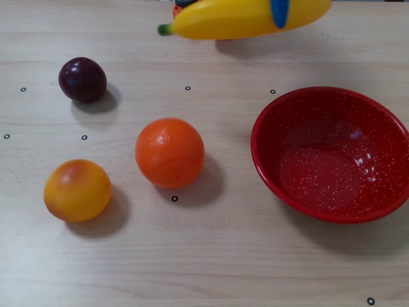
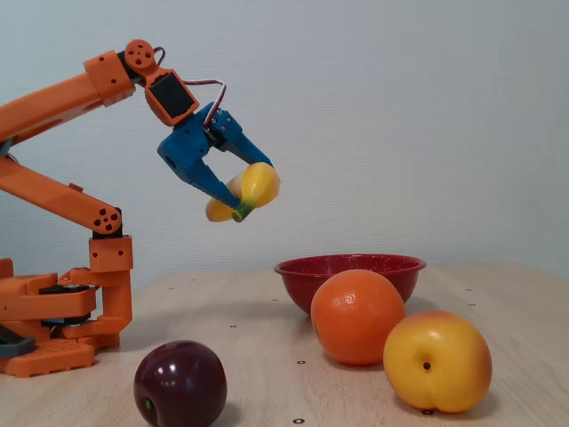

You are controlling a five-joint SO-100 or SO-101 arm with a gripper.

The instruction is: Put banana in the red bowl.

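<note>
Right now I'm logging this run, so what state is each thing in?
banana: held in the air, not over the bowl
gripper: shut on banana
red bowl: upright, empty
orange ball: resting on table
yellow-orange fruit: resting on table
dark plum: resting on table

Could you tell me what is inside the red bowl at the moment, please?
Nothing: in the overhead view the red bowl shows only its bare speckled floor. The banana is held in the air by the pincer, not in the bowl.
</note>
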